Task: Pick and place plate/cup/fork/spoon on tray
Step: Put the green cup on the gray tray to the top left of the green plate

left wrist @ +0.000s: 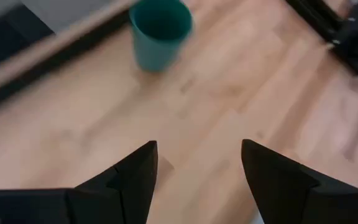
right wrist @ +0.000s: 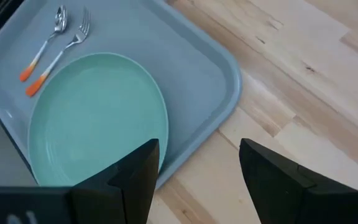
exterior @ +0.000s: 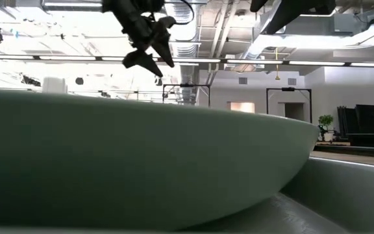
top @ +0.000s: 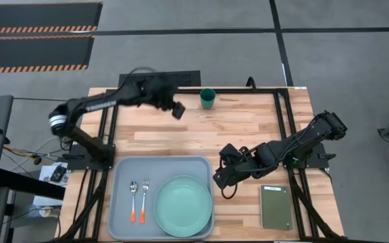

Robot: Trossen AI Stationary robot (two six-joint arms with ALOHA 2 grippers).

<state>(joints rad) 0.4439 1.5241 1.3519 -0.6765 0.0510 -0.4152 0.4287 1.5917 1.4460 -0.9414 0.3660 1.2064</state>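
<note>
The left gripper (top: 178, 110) hangs open and empty above the wooden table (top: 248, 128), the small dark teal-green cup (top: 208, 98) standing just ahead of its fingertips. The right gripper (top: 219, 178), also open and empty, sits just beside the pale grey-blue rectangular tray (top: 123, 202), which holds the round mint-green plate (top: 183, 206), the silver orange-tipped fork (top: 144, 200) and spoon (top: 133, 201).
</note>
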